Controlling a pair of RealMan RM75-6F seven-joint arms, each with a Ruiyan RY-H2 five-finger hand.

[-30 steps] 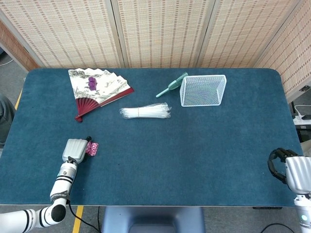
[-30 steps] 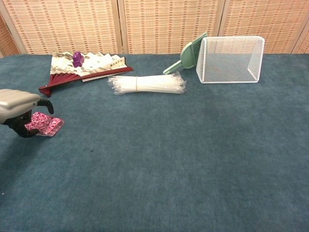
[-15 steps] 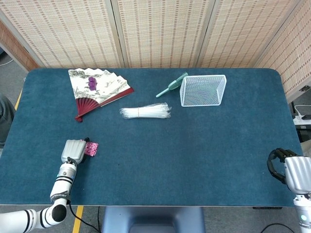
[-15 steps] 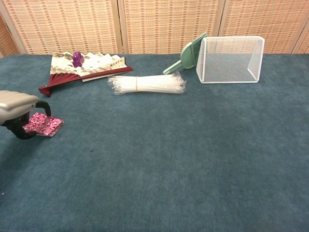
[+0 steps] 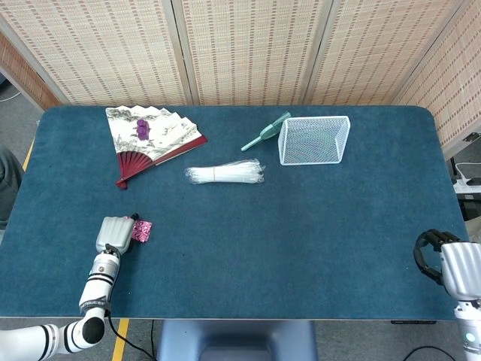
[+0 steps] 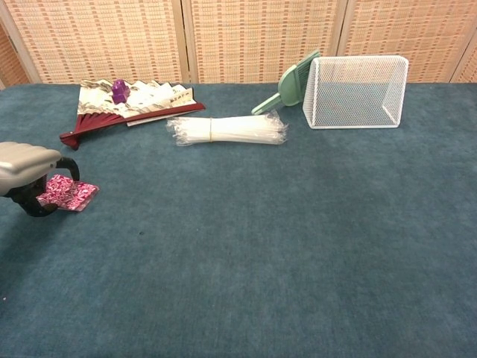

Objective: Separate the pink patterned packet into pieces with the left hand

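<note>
The pink patterned packet (image 5: 142, 230) (image 6: 71, 192) lies flat on the blue table near its front left corner. My left hand (image 5: 113, 235) (image 6: 30, 175) sits on the packet's left end, dark fingers curled down around it and gripping that end. The right part of the packet sticks out from under the hand. My right hand (image 5: 449, 263) hangs over the table's right edge near the front corner, fingers curled in with nothing in them; only the head view shows it.
A folding fan (image 5: 150, 135) with a small purple object (image 5: 142, 128) on it lies at the back left. A clear plastic bundle (image 5: 225, 174) lies mid-table. A white wire basket (image 5: 314, 140) and a green scoop (image 5: 264, 132) stand at the back.
My left hand has drawn slightly toward the table's front left, and its fingers have curled lower over the packet's end. The right hand has not moved.
</note>
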